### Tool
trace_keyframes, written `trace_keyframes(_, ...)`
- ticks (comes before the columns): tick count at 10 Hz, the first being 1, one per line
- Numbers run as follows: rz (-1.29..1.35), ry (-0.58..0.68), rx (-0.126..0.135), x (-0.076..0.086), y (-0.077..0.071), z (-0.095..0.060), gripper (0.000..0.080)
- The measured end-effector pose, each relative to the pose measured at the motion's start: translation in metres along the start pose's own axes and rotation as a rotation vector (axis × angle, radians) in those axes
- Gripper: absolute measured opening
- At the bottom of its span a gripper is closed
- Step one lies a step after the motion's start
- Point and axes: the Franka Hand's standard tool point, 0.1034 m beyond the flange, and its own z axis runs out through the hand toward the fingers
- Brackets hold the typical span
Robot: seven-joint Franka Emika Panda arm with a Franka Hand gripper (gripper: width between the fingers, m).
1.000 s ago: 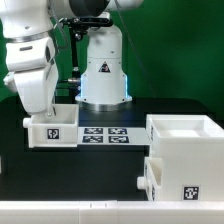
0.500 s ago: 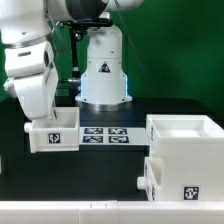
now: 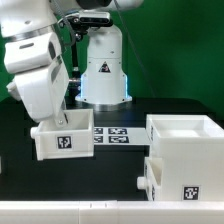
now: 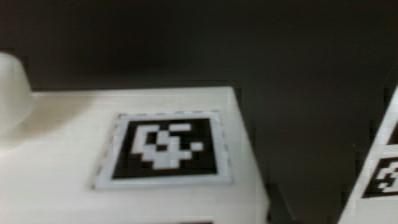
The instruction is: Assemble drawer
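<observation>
A small white open-top drawer box (image 3: 62, 136) with a black tag on its front hangs slightly tilted at the exterior view's left, just off the black table. My gripper (image 3: 56, 117) reaches into it from above and is shut on its wall; the fingertips are hidden by the hand and the box. In the wrist view the box's white face and tag (image 4: 169, 150) fill the lower left, blurred. A larger white open-top drawer case (image 3: 185, 132) stands at the exterior view's right, with a drawer low in its left side.
The marker board (image 3: 112, 134) lies on the table between the held box and the case; one edge of it shows in the wrist view (image 4: 381, 172). The robot's white base (image 3: 103, 70) stands behind. The table's front edge (image 3: 70, 208) is near.
The arm has carried the small box toward the exterior view's right and nearer the camera. The box now sits tilted and overlaps the marker board's edge. The case has not moved.
</observation>
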Motion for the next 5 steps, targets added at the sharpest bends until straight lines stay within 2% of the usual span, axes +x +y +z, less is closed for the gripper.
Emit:
trace_keyframes(1,0.003,0.003,0.008,-0.0009,-0.0018,0.0022,0.004)
trace_keyframes(4,-0.001,0.005,0.007,-0.0017,-0.002,0.0041,0.004)
trace_keyframes(5,-0.028,-0.007,-0.028,-0.0021,0.0056,0.0032,0.004)
